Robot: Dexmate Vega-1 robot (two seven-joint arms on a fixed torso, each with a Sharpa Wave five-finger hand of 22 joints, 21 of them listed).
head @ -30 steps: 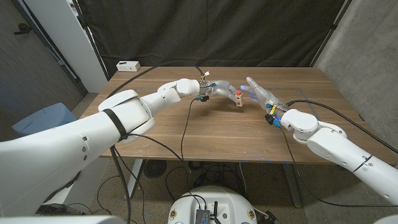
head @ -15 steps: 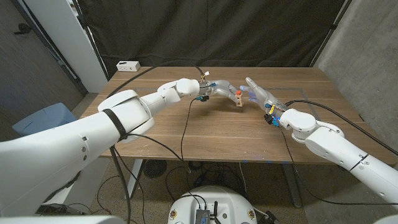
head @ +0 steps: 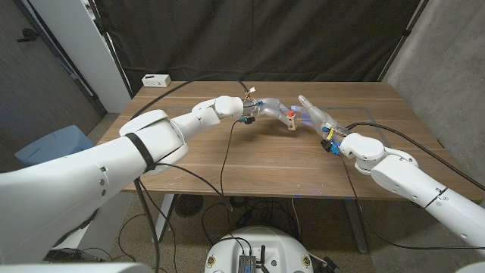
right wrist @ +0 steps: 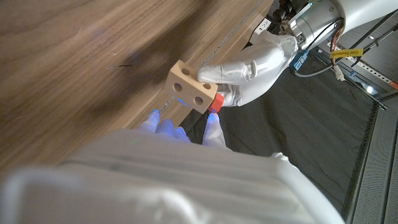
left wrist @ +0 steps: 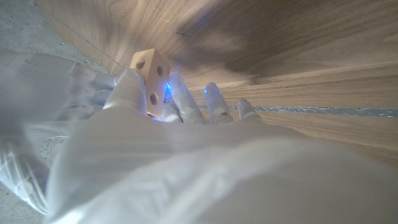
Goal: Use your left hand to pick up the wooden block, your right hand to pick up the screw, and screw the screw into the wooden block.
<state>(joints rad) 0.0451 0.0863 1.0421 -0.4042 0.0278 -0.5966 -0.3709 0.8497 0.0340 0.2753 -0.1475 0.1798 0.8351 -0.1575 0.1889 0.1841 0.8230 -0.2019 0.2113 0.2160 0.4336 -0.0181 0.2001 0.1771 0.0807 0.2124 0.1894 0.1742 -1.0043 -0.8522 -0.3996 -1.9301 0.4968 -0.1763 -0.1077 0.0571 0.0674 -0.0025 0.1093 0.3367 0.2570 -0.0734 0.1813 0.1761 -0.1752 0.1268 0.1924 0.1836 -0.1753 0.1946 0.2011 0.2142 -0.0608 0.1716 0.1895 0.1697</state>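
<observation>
Block (head: pixel 291 121), frame centre: gripped by left robot hand (head: pixel 267 111), red screw (head: pixel 292 112) on top. Right robot hand (head: pixel 314 115) just right, fingers apart, empty.

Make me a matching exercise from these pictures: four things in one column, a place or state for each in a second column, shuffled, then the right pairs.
Things:
1. wooden block
2. screw
3. white power strip
4. right hand

Places or states:
A. lies at the far left corner of the table
B. red-headed, at the block's end
C. held above the table by the left hand
D. fingers reaching toward the block from the robot's right

Pairs: 1-C, 2-B, 3-A, 4-D
</observation>
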